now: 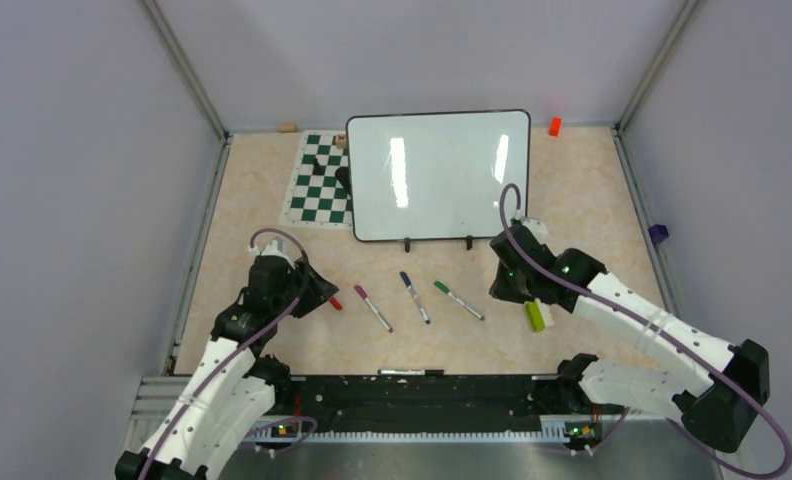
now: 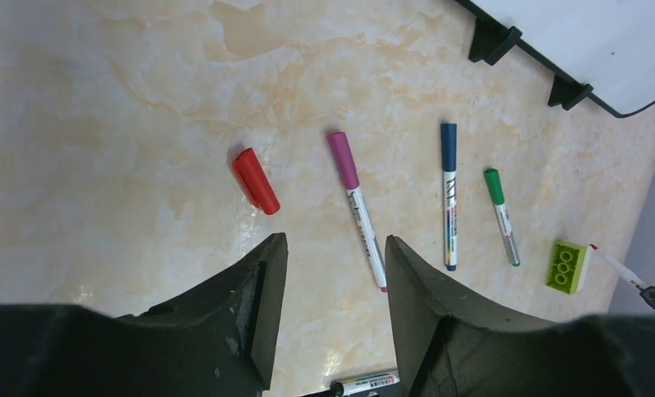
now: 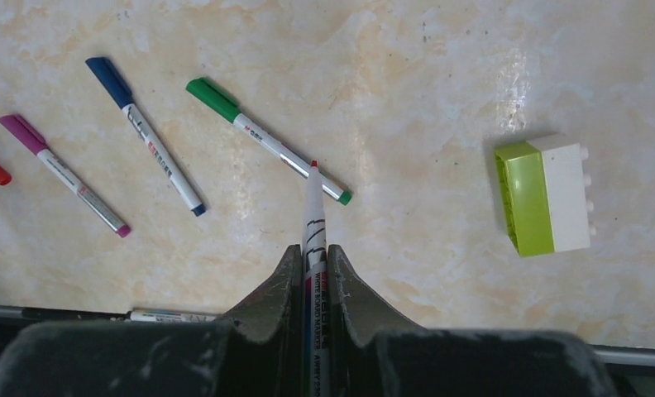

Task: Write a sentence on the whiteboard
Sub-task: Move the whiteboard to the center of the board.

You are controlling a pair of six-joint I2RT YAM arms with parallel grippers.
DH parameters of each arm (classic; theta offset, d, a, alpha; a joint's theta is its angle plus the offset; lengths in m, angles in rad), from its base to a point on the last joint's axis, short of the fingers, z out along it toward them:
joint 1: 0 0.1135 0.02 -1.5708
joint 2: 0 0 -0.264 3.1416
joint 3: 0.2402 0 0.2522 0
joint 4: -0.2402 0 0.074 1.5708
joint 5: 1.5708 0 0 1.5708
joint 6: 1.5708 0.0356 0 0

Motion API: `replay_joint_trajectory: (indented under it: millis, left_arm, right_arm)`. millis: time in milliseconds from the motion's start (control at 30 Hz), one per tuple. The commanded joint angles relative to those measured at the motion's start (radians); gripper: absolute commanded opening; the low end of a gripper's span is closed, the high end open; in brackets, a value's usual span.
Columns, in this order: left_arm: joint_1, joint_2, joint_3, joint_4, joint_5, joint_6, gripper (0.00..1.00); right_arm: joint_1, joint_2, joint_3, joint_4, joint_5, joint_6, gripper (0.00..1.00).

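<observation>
My right gripper (image 3: 313, 258) pinches a slim red-tipped marker (image 3: 313, 207). My left gripper (image 2: 334, 248) is spread over the marbled worktop (image 2: 101, 124). The glossy, round-cornered whiteboard (image 1: 439, 175) sits far-centre.

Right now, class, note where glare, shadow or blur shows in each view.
Top view: two glare streaks on the whiteboard. Left wrist view: the left hand is dark, the pink marker sharp. Right wrist view: pale sheen on the table above the brick.

Five markers are present: pink marker (image 1: 373, 308), blue marker (image 1: 415, 298), green marker (image 1: 459, 301), uncapped marker (image 3: 313, 215) and black-capped marker (image 1: 402, 372). There is one red cap (image 2: 255, 180), one whiteboard (image 1: 439, 175), one chessboard mat (image 1: 317, 190) and one lime-and-white brick (image 3: 546, 196).
</observation>
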Motion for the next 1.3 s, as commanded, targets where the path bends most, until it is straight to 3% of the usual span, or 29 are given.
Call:
replay_joint_trajectory:
  millis: [0, 267, 367, 400, 433, 467, 500, 667, 833, 1000, 1167, 1200, 1233, 1267]
  left_arm:
    - [0.002, -0.013, 0.061, -0.015, 0.024, 0.019, 0.52]
    - [0.003, -0.006, 0.062, 0.107, 0.199, 0.076, 0.52]
    - [0.002, -0.015, 0.054, 0.145, 0.223, 0.098, 0.57]
    - [0.002, -0.018, 0.049, 0.156, 0.226, 0.104, 0.63]
    - [0.003, -0.021, 0.046, 0.163, 0.229, 0.106, 0.76]
    - [0.002, -0.023, 0.043, 0.175, 0.232, 0.113, 0.95]
    - [0.002, -0.026, 0.034, 0.193, 0.234, 0.116, 0.98]
    - [0.002, -0.016, -0.03, 0.408, 0.238, 0.137, 0.99]
    - [0.002, 0.021, -0.011, 0.463, 0.153, 0.214, 0.99]
    - [0.003, 0.084, 0.046, 0.423, 0.088, 0.253, 0.99]
    - [0.003, 0.068, 0.032, 0.447, 0.074, 0.227, 0.99]
    - [0.003, 0.07, 0.031, 0.445, 0.063, 0.221, 0.86]
    - [0.003, 0.079, 0.033, 0.445, 0.059, 0.22, 0.64]
    - [0.005, 0.101, 0.047, 0.427, 0.056, 0.227, 0.53]
  right_arm:
    - [-0.071, 0.004, 0.061, -0.016, -0.115, 0.023, 0.0]
    - [-0.123, 0.081, 0.074, -0.03, -0.205, -0.098, 0.0]
    - [-0.123, 0.083, 0.06, -0.009, -0.223, -0.134, 0.0]
    - [-0.123, 0.079, 0.056, -0.004, -0.224, -0.147, 0.0]
    - [-0.123, 0.074, 0.055, 0.002, -0.222, -0.166, 0.0]
    - [-0.123, 0.068, 0.056, 0.011, -0.221, -0.187, 0.0]
    - [-0.123, 0.057, 0.06, 0.019, -0.223, -0.203, 0.0]
    - [-0.124, -0.005, 0.078, 0.1, -0.234, -0.271, 0.0]
    - [-0.123, -0.117, -0.035, 0.324, -0.218, -0.31, 0.0]
    - [-0.123, -0.184, -0.069, 0.454, -0.131, -0.315, 0.0]
    - [-0.123, -0.187, -0.036, 0.478, -0.093, -0.356, 0.0]
    - [-0.123, -0.187, -0.032, 0.482, -0.099, -0.358, 0.0]
    - [-0.123, -0.185, -0.029, 0.485, -0.107, -0.36, 0.0]
    - [-0.123, -0.182, -0.026, 0.483, -0.114, -0.363, 0.0]
